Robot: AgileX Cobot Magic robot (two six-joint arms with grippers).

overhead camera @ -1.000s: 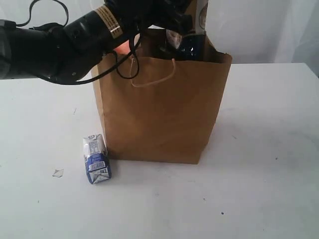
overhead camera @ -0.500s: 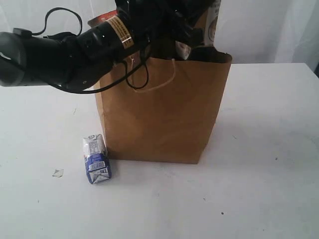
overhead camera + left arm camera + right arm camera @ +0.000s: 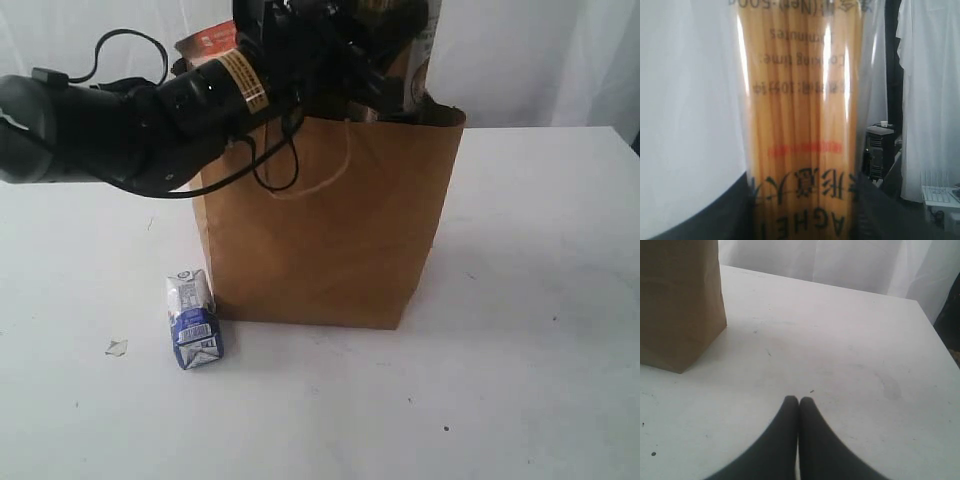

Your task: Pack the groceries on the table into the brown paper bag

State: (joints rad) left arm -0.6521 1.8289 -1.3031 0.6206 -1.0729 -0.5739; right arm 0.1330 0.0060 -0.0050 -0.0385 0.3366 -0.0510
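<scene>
- The white table [image 3: 560, 300] runs across the whole scene. On its near left a small pale scrap [image 3: 116, 347] lies alone, with bare surface all round it.
- A black arm [image 3: 100, 110] comes in from the left edge, well above the tabletop, and reaches right to the top of the bag.
- A small blue-and-white carton [image 3: 193, 320] lies on the table just beside the bag's near-left bottom corner. Whether it touches the paper cannot be told. The table is open to its left and in front of it.
- The brown paper bag [image 3: 330, 220] stands upright in the middle, its mouth open. A pale cord handle [image 3: 320, 170] hangs down over its near face.
- The left gripper [image 3: 345, 55] is above the bag's mouth, its jaws clamped on the spaghetti packet [image 3: 420, 50]. In the left wrist view the clear packet of yellow strands fills the gap between the dark fingers [image 3: 700, 215]. The packet stands upright at the far right of the mouth, with its upper part above the rim and its lower end hidden behind the rim.
- Right of the bag the table is bare out to its right edge, apart from a few specks.
- The right gripper [image 3: 798, 412] hangs over that bare stretch, right of the bag. Its two fingers are pressed together with nothing between them, and the table's far and right edges show beyond it.
</scene>
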